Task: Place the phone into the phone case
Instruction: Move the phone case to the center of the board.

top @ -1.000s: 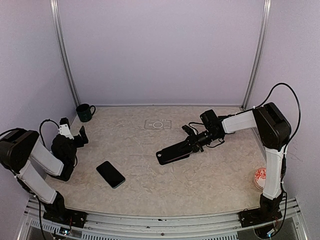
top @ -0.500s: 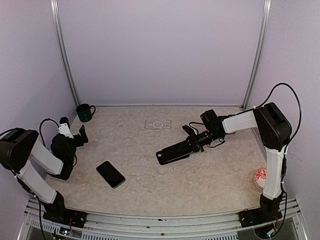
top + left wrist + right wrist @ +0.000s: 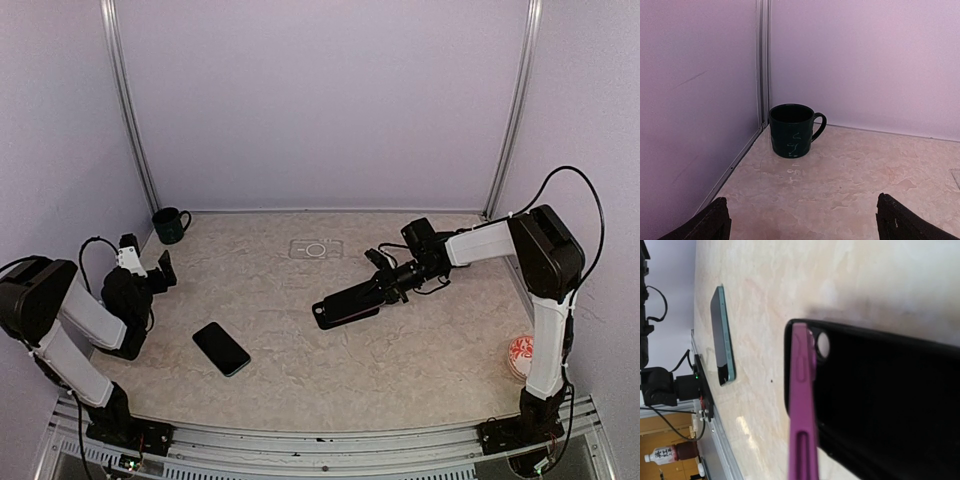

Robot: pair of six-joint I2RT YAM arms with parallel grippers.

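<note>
Top: right fingers (image 3: 384,289) clamp the case (image 3: 343,305) by one end, held out flat for loading; phone (image 3: 221,348) lies on the desk (image 3: 300,375), nearer my left arm
Left wrist: left fingers (image 3: 707,222) wide, empty, facing the mug (image 3: 791,131), free to fetch the phone
Right wrist: case low over desk, phone beyond it

Lab robot booth: plain lilac walls (image 3: 320,100), aluminium posts (image 3: 516,100), marbled tabletop (image 3: 300,345).

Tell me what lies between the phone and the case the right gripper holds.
Nothing visible: only bare tabletop separates the phone from the phone case. The dark mug sits off in the far-left corner.
</note>
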